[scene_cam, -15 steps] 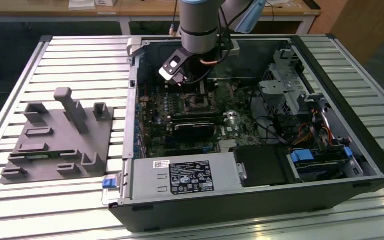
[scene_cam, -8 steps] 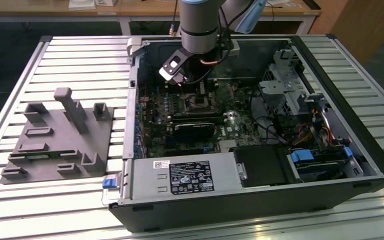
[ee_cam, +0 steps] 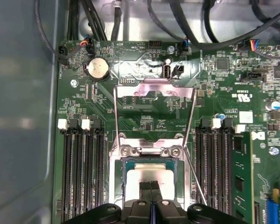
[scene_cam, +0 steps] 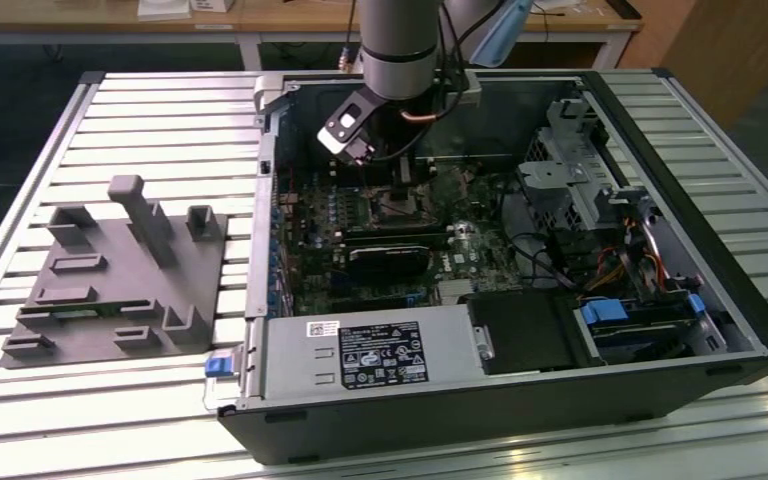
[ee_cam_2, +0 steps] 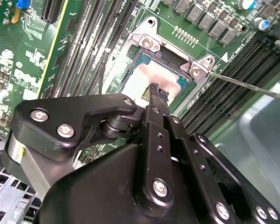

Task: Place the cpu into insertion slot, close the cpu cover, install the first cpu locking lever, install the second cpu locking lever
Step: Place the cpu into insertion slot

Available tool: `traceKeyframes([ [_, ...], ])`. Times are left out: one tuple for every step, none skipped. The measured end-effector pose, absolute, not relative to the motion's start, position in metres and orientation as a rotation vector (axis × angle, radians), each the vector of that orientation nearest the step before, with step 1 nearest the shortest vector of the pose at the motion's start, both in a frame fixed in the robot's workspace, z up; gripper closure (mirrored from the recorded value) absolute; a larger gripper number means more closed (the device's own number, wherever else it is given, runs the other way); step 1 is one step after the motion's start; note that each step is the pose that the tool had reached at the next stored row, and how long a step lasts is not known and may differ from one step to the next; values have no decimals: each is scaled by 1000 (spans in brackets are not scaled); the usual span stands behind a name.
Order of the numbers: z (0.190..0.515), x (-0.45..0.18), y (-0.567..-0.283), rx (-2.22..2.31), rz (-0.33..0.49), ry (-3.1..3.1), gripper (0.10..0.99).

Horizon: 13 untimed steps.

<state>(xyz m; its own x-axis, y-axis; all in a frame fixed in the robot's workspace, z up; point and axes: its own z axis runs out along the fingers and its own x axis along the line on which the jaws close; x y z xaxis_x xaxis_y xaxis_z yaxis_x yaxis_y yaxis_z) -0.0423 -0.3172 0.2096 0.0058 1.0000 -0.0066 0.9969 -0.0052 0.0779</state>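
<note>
Trouble here would be a hard push — the end effector, pinched narrow with nothing in it, has its tips at the cpu, which lies in the slot. A sideways slip could knock the cpu crooked. The cover stands open.

a robotics lab or workshop. an opened computer case, its green motherboard bare, lies on a slatted metal bench beside a grey moulded fixture, under 1 robot arm. wooden desks stand behind.
</note>
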Motion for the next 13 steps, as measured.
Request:
traceKeyframes([
  [212,-42,-317,2184,77,2172,980],
  [214,-42,-317,2184,78,2172,980],
  [216,-42,-317,2184,78,2172,980],
  [218,-42,-317,2184,78,2172,980],
  [220,-42,-317,2184,78,2172,980],
  [222,-42,-317,2184,79,2172,980],
  [224,-42,-317,2183,79,2172,980],
  [226,-42,-317,2183,79,2171,980],
  [229,-42,-317,2183,80,2171,980],
  [231,-42,-317,2183,80,2171,980],
  [233,-42,-317,2183,80,2171,980],
  [234,-42,-317,2183,81,2171,980],
  [235,-42,-317,2183,81,2171,980],
])
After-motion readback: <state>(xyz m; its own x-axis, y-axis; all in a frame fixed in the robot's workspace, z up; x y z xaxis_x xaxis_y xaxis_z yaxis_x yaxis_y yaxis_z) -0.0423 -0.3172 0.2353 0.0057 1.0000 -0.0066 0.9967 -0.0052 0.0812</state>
